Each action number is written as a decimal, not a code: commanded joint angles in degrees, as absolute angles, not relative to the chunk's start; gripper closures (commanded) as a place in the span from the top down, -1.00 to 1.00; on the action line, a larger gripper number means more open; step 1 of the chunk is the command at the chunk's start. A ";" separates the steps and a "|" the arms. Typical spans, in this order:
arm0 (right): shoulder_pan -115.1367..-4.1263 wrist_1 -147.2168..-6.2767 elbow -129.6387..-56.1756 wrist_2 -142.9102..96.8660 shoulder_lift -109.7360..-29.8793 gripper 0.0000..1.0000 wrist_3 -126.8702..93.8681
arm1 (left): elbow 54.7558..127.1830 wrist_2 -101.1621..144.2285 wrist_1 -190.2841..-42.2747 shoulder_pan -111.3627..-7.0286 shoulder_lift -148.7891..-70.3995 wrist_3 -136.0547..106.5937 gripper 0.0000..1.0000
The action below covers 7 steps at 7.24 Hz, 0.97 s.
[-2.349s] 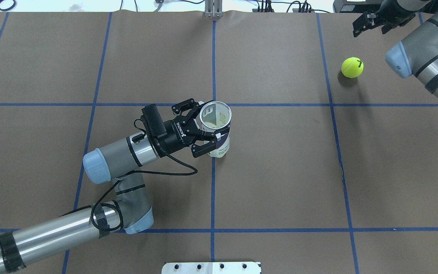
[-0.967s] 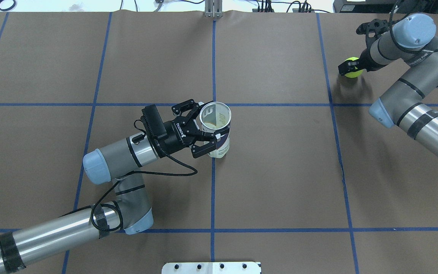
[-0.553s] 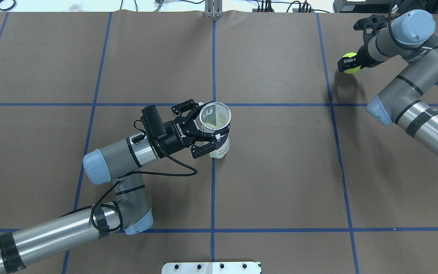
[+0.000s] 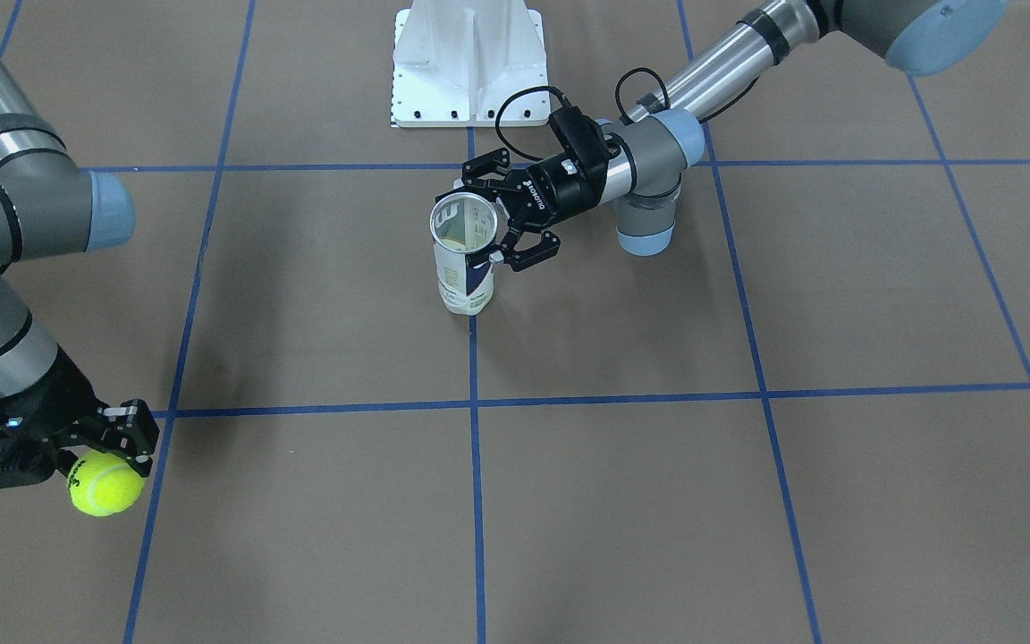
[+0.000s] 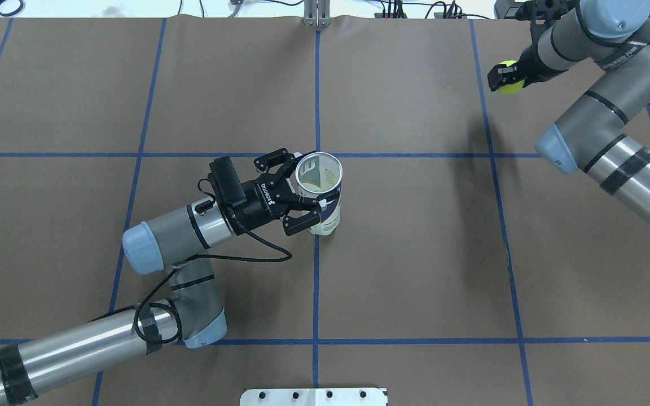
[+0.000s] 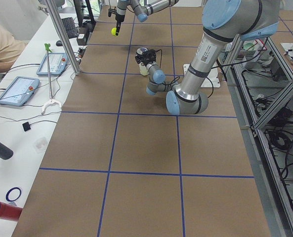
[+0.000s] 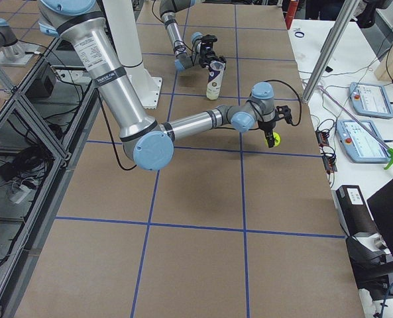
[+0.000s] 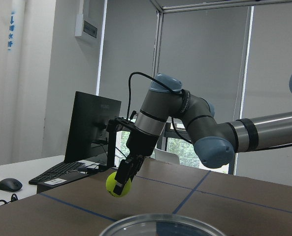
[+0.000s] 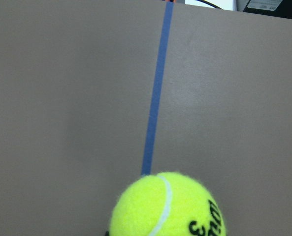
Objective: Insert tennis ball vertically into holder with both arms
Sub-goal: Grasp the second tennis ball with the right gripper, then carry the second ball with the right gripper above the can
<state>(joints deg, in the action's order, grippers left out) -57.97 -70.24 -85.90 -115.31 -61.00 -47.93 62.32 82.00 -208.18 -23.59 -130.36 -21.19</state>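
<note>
Tennis ball (image 4: 104, 485), fuzzy yellow sphere, fast in right pincer (image 4: 102, 462); clear cylindrical holder (image 4: 466, 279) upright within left pincer (image 4: 495, 219), apparently snug.

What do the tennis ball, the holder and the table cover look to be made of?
Tennis ball: fuzzy yellow felt, matte, with a white seam and black print.
Holder: seemingly clear plastic, glossy, see-through wall with a printed label; rim looks metallic.
Table cover: probably brown paper, matte, with blue tape lines.

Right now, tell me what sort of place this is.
Most likely a robotics lab work cell. A left arm and a right arm work over a paper-covered table marked with a blue tape grid, and teach pendants lie on a side bench.
</note>
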 commanded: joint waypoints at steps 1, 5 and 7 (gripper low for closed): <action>-55.04 -82.55 -99.95 -116.45 -59.95 -1.00 -57.09 | 62.31 82.00 -208.21 -23.55 -130.43 -21.18 0.69; -46.52 -95.80 -110.11 -114.36 -51.69 -1.00 -72.74 | 62.32 82.00 -208.21 -23.29 -130.52 -21.27 0.69; -41.95 -105.76 -114.06 -112.07 -46.79 -1.00 -75.83 | 62.31 82.00 -208.21 -23.03 -130.52 -21.18 0.69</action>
